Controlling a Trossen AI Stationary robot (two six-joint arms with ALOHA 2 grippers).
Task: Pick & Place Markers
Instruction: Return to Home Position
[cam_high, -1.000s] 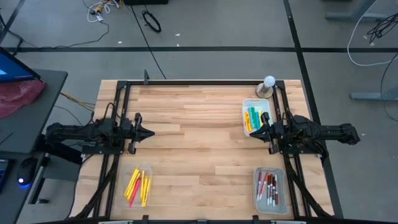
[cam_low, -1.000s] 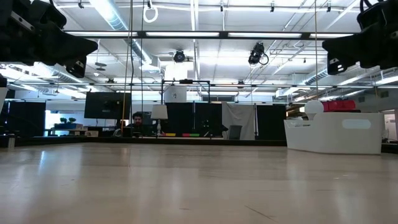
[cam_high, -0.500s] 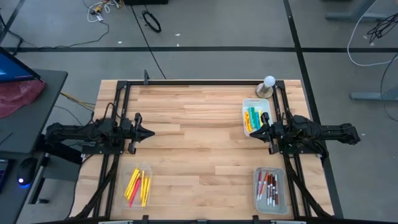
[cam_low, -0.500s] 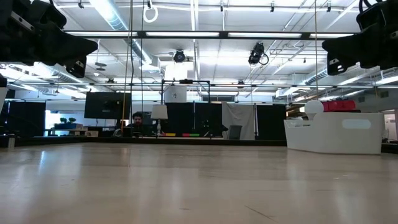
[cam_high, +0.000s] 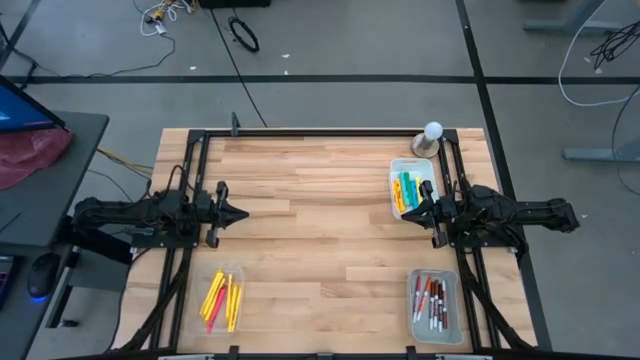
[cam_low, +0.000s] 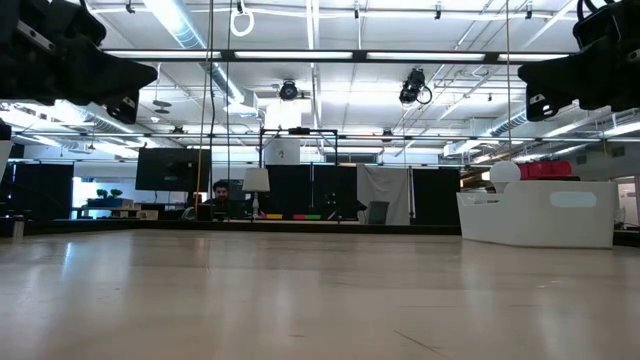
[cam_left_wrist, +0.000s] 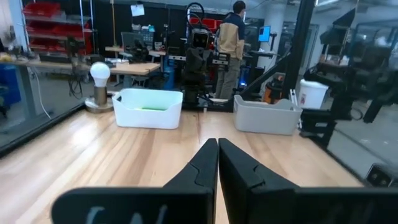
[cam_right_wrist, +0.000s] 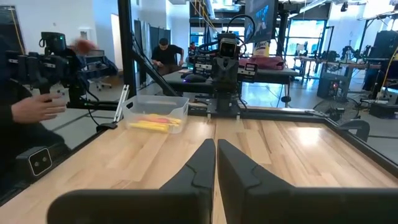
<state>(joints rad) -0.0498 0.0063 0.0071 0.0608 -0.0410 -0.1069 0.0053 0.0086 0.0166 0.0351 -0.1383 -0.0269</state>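
Three bins (cam_high: 412, 163) hold markers (cam_high: 218, 297), seemingly colour-sorted; left gripper (cam_high: 243, 213), right gripper (cam_high: 408, 212) both pinched together.

Wooden tabletop (cam_high: 320, 220) is carrying a bulb lamp (cam_high: 430, 140) and white bin (cam_high: 412, 162) by its far right corner, gray bin (cam_high: 434, 272) front-right, clear bin (cam_high: 240, 275) front-left.

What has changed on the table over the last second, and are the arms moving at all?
Nothing visibly changed. The left gripper and right gripper are shut over the left and right parts of the table, tips facing each other, exactly as a second ago. The markers lie as before in the clear bin, the white bin and the gray bin.
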